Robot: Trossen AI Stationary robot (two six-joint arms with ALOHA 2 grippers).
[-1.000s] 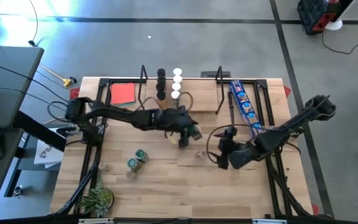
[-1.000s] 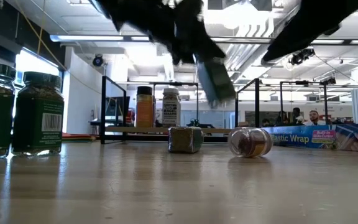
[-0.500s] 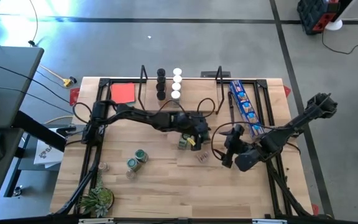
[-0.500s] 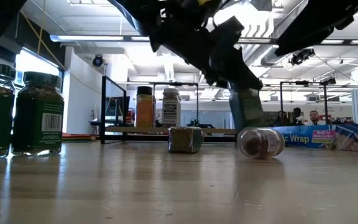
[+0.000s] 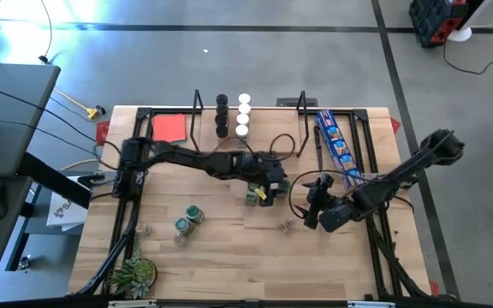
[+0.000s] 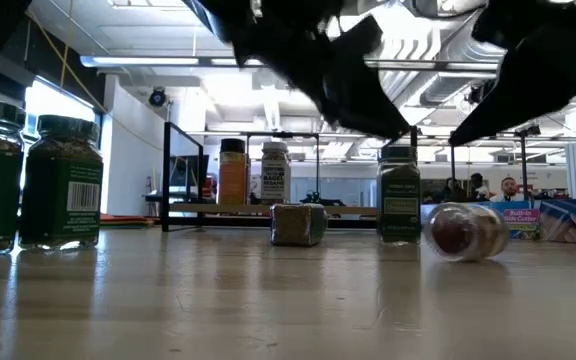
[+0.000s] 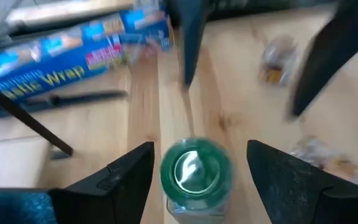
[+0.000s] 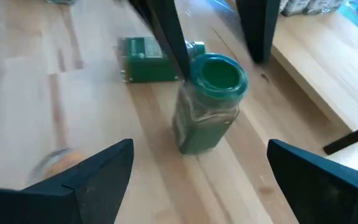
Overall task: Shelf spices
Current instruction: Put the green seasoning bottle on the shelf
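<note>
High view: the left gripper (image 5: 268, 181) is seen over the middle of the tabletop (image 5: 229, 257), above two green jars, while the right gripper (image 5: 315, 205) waits close by, beside a clear jar (image 5: 287, 225) lying on its side. Eight jars are already ranged in two rows on the shelf (image 5: 268, 120); two green-lidded jars (image 5: 188, 219) stand apart nearer the front edge. Low view: a green-lidded jar (image 6: 399, 196) is shown upright on the tabletop, with a second green jar (image 6: 298, 224) lying toppled just beside it and the clear jar resting farther along. Left wrist view: the upright jar's green lid is framed between the left jaws, which stand parted and clear of it on both sides. Right wrist view: the right jaws are spread wide and hold nothing, facing the same two green jars. Righting of a jar is judged the step in hand; next, a jar must be gripped and carried to the shelf.
</note>
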